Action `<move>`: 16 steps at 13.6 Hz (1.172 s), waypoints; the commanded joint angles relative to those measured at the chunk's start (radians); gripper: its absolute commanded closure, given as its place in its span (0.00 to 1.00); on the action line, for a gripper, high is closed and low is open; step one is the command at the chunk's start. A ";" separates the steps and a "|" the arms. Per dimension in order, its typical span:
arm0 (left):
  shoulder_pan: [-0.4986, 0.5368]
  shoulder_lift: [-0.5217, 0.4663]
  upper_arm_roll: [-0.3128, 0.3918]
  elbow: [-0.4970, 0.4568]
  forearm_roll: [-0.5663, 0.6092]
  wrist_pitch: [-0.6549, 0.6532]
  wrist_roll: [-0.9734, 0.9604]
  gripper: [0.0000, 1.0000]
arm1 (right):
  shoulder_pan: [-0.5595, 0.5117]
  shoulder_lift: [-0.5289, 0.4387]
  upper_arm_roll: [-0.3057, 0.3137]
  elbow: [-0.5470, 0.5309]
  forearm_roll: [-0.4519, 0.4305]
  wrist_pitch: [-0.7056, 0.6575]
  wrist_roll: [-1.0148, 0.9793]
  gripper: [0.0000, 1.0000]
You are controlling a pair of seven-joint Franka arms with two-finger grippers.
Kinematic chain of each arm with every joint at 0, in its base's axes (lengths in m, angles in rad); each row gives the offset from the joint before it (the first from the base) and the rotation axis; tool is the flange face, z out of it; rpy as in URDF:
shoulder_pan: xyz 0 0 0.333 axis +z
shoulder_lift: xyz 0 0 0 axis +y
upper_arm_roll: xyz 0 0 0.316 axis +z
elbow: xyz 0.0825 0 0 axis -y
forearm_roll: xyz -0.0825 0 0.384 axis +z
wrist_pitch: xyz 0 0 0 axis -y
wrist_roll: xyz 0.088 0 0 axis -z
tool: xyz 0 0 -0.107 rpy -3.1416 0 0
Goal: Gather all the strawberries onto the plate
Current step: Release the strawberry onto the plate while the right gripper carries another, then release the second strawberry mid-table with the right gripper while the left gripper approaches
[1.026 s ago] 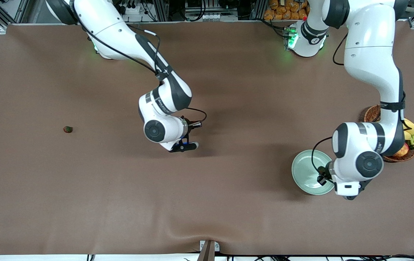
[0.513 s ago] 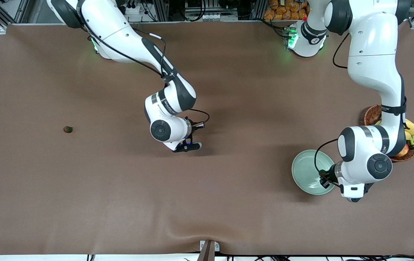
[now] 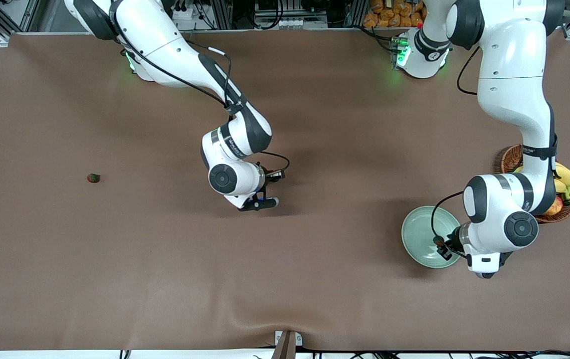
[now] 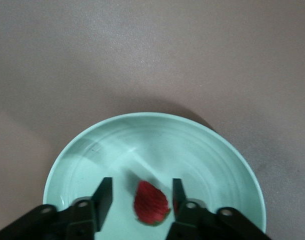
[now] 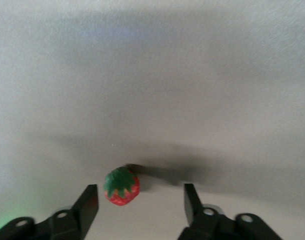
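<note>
- Brown table cloth point(image 3: 314, 279): my right gripper point(image 5: 140, 202), jaws open around a strawberry point(image 5: 122, 186), could nudge it rolling off-centre.
- My left gripper point(image 4: 141, 199), open over the plate point(image 4: 217, 150), could knock its berry point(image 4: 151, 204) out.

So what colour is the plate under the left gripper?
Pale mint green, glossy; the plate shows best in the left wrist view.

Round glossy plate point(image 4: 87, 150): pale mint green.
Small strawberry point(image 5: 122, 186): red, green leafy top.
Strawberry in plate point(image 4: 151, 203): red.
Tablecloth point(image 3: 314, 149): plain brown.
</note>
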 commanded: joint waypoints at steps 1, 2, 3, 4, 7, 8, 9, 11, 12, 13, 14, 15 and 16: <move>-0.012 -0.032 0.001 -0.001 -0.010 -0.003 0.008 0.00 | -0.005 -0.018 -0.018 0.008 0.007 -0.014 -0.008 0.00; -0.022 -0.053 0.001 0.000 -0.007 -0.006 0.002 0.00 | -0.002 -0.023 -0.032 0.010 0.001 -0.029 -0.003 0.00; -0.044 -0.079 0.002 -0.001 -0.007 -0.017 -0.001 0.00 | 0.000 -0.025 -0.053 0.011 -0.012 -0.040 -0.003 0.00; -0.067 -0.101 0.002 0.000 -0.005 -0.041 -0.001 0.00 | 0.003 -0.028 -0.076 0.011 -0.031 -0.040 -0.002 0.00; -0.175 -0.135 0.002 0.007 -0.005 -0.052 -0.001 0.00 | 0.001 -0.071 -0.124 0.018 -0.166 -0.059 0.002 0.00; -0.220 -0.142 0.001 0.007 -0.008 -0.052 -0.012 0.00 | -0.002 -0.077 -0.137 0.027 -0.174 -0.103 0.002 0.00; -0.267 -0.143 0.002 0.010 -0.011 -0.052 -0.038 0.00 | 0.000 -0.080 -0.168 0.045 -0.174 -0.149 -0.003 0.00; -0.347 -0.127 0.001 0.017 -0.013 -0.040 -0.131 0.00 | -0.002 -0.081 -0.232 0.092 -0.174 -0.252 -0.014 0.00; -0.399 -0.111 0.001 0.031 -0.016 -0.025 -0.173 0.00 | -0.002 -0.081 -0.255 0.099 -0.174 -0.292 -0.027 0.00; -0.448 -0.106 -0.001 0.033 -0.016 -0.017 -0.231 0.00 | 0.000 -0.083 -0.288 0.099 -0.174 -0.318 -0.044 0.00; -0.487 -0.101 -0.002 0.033 -0.018 -0.011 -0.283 0.00 | -0.002 -0.083 -0.317 0.099 -0.174 -0.329 -0.070 0.00; -0.528 -0.089 -0.002 0.033 -0.018 0.014 -0.320 0.00 | -0.004 -0.083 -0.341 0.099 -0.173 -0.336 -0.107 0.00; -0.565 -0.068 -0.004 0.034 -0.018 0.055 -0.351 0.00 | -0.007 -0.083 -0.364 0.099 -0.173 -0.341 -0.138 0.00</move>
